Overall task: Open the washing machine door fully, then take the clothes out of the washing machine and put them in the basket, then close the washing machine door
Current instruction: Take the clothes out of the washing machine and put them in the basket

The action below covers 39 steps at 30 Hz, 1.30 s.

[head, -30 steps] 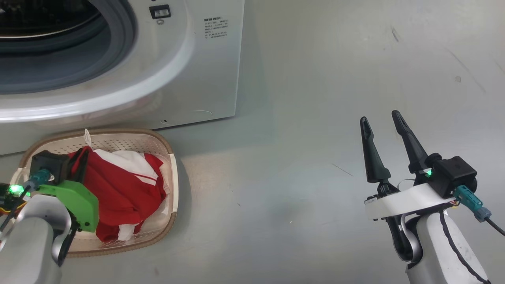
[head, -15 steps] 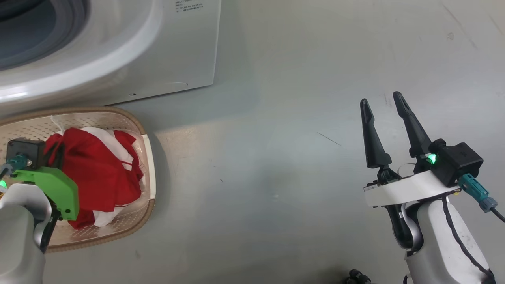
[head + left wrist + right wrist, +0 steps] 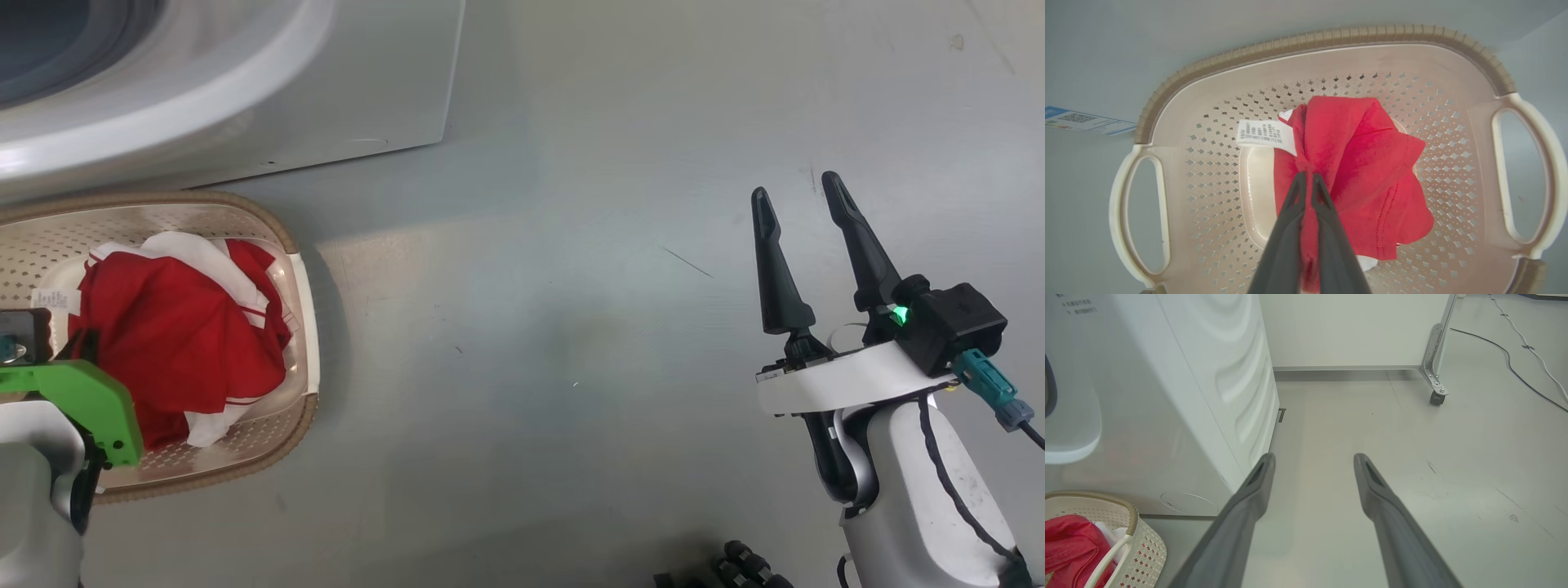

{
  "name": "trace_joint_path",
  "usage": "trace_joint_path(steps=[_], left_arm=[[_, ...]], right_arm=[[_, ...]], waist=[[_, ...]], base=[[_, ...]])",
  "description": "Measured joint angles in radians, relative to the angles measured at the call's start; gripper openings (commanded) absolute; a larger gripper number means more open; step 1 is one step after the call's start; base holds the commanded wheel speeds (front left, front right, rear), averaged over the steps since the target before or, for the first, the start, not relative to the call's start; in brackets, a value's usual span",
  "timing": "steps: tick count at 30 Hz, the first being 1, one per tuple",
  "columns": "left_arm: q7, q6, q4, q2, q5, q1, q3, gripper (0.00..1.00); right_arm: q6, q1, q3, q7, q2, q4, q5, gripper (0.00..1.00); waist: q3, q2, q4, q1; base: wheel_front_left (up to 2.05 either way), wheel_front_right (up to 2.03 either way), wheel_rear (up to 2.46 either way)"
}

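The red clothes point(image 3: 1363, 163) with white stripes lie bunched in the cream basket point(image 3: 1331, 36), a white label beside them. My left gripper point(image 3: 1306, 179) points down at a slant into the basket, shut on a fold of the red fabric. In the head view the clothes point(image 3: 171, 343) lie in the basket point(image 3: 304, 286) at the left, below the white washing machine point(image 3: 245, 98); my left wrist's green mount covers the fingers. My right gripper point(image 3: 796, 184) hovers open and empty over bare floor at the right. The washing machine door is out of view.
The right wrist view looks along the washing machine's side point(image 3: 1167, 396) toward a white wall, with my right gripper point(image 3: 1313, 457) open. A castor leg point(image 3: 1433, 371) and a floor cable point(image 3: 1515, 363) lie at the back right. A blue sticker point(image 3: 1081, 120) shows left of the basket.
The head camera has shifted, so the machine and basket sit further left and up. The clothes lie lower and more spread in the basket. The left gripper stays shut, the right stays open.
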Motion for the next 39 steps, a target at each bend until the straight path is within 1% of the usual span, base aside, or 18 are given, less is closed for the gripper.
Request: trace_joint_path(steps=[14,16,17,18,19,20,29,39], left_arm=[[-0.034,0.000,0.092,-0.022,-0.016,-0.040,0.008,0.00],[-0.038,-0.001,0.102,-0.024,-0.016,-0.046,0.004,0.11],[-0.042,-0.001,0.108,-0.025,-0.016,-0.048,0.001,0.11],[-0.043,-0.001,0.117,-0.025,-0.016,-0.051,0.000,0.24],[-0.043,-0.002,0.126,-0.026,-0.016,-0.052,-0.001,0.44],[-0.043,-0.002,0.134,-0.027,-0.016,-0.053,-0.001,1.00],[-0.081,-0.002,0.195,-0.054,-0.015,-0.053,-0.015,1.00],[-0.199,-0.012,0.203,-0.115,0.006,-0.053,-0.050,1.00]], right_arm=[[0.000,-0.014,0.002,0.000,0.000,0.004,-0.009,1.00],[0.000,-0.015,0.002,0.000,0.000,0.005,-0.010,1.00],[0.000,-0.015,0.003,0.000,0.000,0.007,-0.010,1.00],[0.000,-0.016,0.003,0.000,0.000,0.009,-0.010,1.00],[0.000,-0.018,0.004,0.000,0.000,0.010,-0.010,1.00],[0.000,-0.019,0.004,0.000,0.000,0.012,-0.010,1.00],[0.001,-0.022,-0.001,0.000,0.000,0.031,-0.013,1.00],[0.010,-0.024,-0.023,0.000,-0.002,0.064,-0.016,1.00]], waist=[[0.009,0.0000,0.017,0.0000],[0.009,0.0000,0.019,0.0000],[0.008,0.0000,0.019,0.0000],[0.007,0.0000,0.020,0.0000],[0.006,0.0000,0.020,0.0000],[0.005,0.0000,0.020,0.0000],[-0.039,0.0000,0.033,0.0000],[-0.137,0.0000,0.078,0.0000]], base=[[0.00,0.00,0.00],[0.00,0.00,0.00],[0.00,0.00,0.00],[0.00,0.00,0.00],[0.00,0.00,0.00],[0.00,0.00,0.00],[0.00,0.00,0.00],[0.00,0.00,0.00]])
